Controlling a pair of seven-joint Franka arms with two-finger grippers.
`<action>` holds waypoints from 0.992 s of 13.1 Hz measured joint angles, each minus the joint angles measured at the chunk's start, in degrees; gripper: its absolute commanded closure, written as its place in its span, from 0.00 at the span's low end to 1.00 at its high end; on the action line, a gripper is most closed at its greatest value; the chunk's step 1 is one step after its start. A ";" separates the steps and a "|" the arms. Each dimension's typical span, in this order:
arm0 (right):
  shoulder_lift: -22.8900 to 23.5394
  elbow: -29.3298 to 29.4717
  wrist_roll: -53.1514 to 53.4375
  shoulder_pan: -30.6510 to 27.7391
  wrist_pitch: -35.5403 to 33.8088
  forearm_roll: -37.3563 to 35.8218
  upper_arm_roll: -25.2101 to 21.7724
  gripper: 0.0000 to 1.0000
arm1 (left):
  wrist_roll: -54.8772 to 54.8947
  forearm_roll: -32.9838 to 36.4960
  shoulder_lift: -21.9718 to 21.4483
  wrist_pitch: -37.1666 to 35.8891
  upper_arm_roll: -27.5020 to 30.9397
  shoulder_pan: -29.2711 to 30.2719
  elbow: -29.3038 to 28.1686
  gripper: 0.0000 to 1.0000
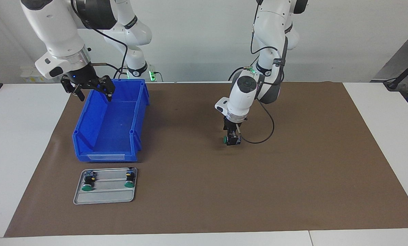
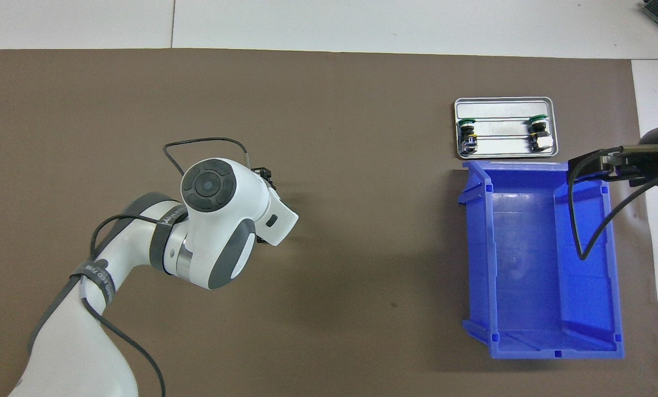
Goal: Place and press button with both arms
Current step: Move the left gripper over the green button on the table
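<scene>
Left gripper [image 1: 232,139] clamps the button [image 1: 227,139] over the mat [image 1: 292,171] — right waits.

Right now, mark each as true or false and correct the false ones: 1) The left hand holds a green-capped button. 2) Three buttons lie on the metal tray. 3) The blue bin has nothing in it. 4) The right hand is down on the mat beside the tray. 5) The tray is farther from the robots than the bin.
1) True: the left hand is shut on a button, low over the brown mat.
2) False: the metal tray holds two buttons.
3) True: the blue bin shows only its bare floor.
4) False: the right hand is open, raised over the bin's rim nearest the robots.
5) True.
</scene>
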 measured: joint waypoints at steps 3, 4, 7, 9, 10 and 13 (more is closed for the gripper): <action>0.00 0.00 0.00 0.14 -0.07 0.00 0.03 0.00 | 0.00 0.00 -0.04 0.07 0.23 0.01 -0.69 0.08; 0.00 0.00 0.00 0.20 -0.09 0.00 0.06 0.00 | 0.00 0.00 -0.04 0.52 0.25 0.01 -1.26 0.08; 0.00 0.00 0.00 0.43 -0.04 0.00 0.22 0.00 | 0.00 0.00 -0.04 4.13 0.25 0.01 -3.87 0.09; 0.00 0.00 0.00 0.36 -0.04 0.00 0.22 0.00 | 0.00 -0.01 -0.04 4.83 0.26 0.01 -4.40 0.12; 0.00 0.00 0.00 0.37 -0.04 0.00 0.22 0.00 | 0.00 -0.01 -0.05 4.95 0.26 0.01 -4.40 0.15; 0.00 0.00 0.00 0.40 -0.04 0.00 0.22 0.00 | -0.02 -0.01 -0.07 5.17 0.26 0.01 -4.40 0.19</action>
